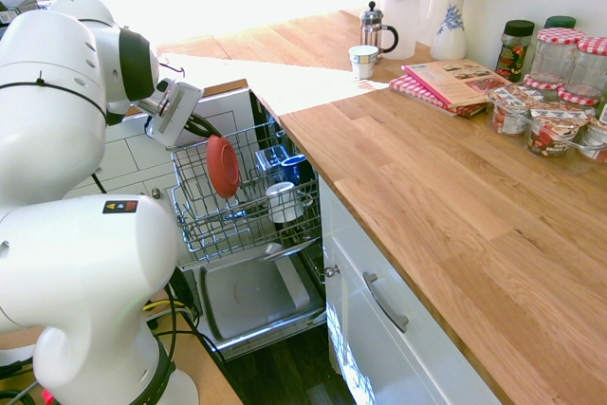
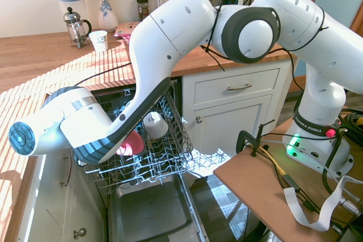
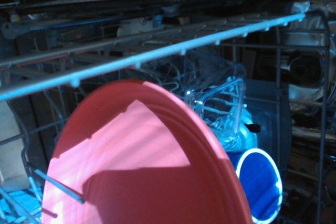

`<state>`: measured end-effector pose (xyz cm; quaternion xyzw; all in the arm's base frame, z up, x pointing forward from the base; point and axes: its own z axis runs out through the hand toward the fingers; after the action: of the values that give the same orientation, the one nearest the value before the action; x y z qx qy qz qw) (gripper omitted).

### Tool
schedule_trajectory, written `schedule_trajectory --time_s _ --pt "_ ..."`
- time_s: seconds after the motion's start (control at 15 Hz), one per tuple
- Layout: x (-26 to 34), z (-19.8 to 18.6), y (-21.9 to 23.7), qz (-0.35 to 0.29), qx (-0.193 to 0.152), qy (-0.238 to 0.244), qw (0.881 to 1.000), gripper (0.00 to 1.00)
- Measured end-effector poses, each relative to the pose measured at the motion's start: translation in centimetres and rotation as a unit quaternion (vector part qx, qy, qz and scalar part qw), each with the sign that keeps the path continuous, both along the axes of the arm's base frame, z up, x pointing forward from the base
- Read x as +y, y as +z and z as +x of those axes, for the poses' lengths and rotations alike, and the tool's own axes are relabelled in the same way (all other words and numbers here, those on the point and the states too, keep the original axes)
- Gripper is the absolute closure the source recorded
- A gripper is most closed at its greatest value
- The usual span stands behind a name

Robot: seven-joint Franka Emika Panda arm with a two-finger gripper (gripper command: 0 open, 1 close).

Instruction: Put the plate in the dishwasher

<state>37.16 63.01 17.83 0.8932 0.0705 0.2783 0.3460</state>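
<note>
Arm of mine angled down at left of frame, gripper clenched on coral plate, held upright among dishwasher rack wires.

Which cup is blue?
The blue cup at the back of the dishwasher's wire rack; the rack's other cup and the counter's cup are white.

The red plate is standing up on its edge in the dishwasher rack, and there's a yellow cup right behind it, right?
Almost. The plate does stand on edge in the dishwasher rack, but the cup behind it is blue, not yellow. The wrist view shows this best, and the first exterior view shows the blue too.
</note>
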Motion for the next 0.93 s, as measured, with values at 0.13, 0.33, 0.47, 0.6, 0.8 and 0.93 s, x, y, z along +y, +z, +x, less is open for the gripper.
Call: schedule_trajectory --time_s 0.13,0.33,0.47,0.6,0.8,0.93 --pt "0.2 0.2 -0.1 -0.002 0.026 -0.017 1.000 0.00" --pt "0.4 0.3 0.1 -0.007 0.083 -0.046 0.995 0.00" --pt "0.7 0.7 0.4 -0.006 0.109 -0.055 0.993 0.00" --pt "0.9 1.0 1.2 0.005 0.140 -0.065 0.988 0.00" --pt "0.9 2.1 5.6 0.032 0.169 -0.086 0.981 0.00" --pt "0.1 3.8 9.6 0.054 0.168 -0.102 0.979 0.00"
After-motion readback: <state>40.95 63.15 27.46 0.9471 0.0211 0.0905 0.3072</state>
